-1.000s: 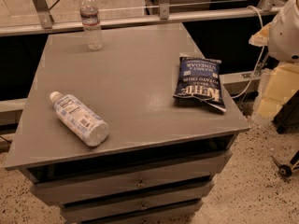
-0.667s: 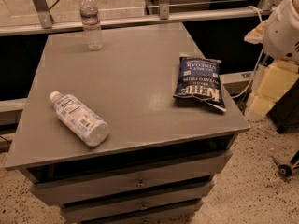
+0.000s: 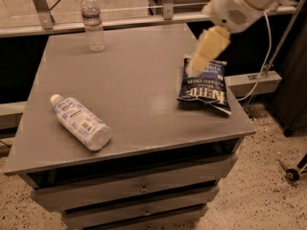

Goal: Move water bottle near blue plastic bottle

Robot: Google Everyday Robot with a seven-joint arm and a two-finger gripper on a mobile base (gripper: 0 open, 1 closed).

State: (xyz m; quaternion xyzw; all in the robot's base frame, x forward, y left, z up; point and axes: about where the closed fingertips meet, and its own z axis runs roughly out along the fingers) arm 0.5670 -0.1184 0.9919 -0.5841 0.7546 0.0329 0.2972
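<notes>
Just one water bottle [image 3: 92, 20], one blue plastic bottle [image 3: 80, 123]; pincer [image 3: 193, 69] over chip bag [image 3: 206, 89]

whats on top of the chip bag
The gripper hangs over the far end of the Kettle chip bag and hides that corner; whether it touches cannot be told. The rest of the bag's face is bare. The bag lies flat on the grey table.

the arm [image 3: 240, 4] extends from the upper right, its gripper [image 3: 197, 62] angled down-left.
</notes>
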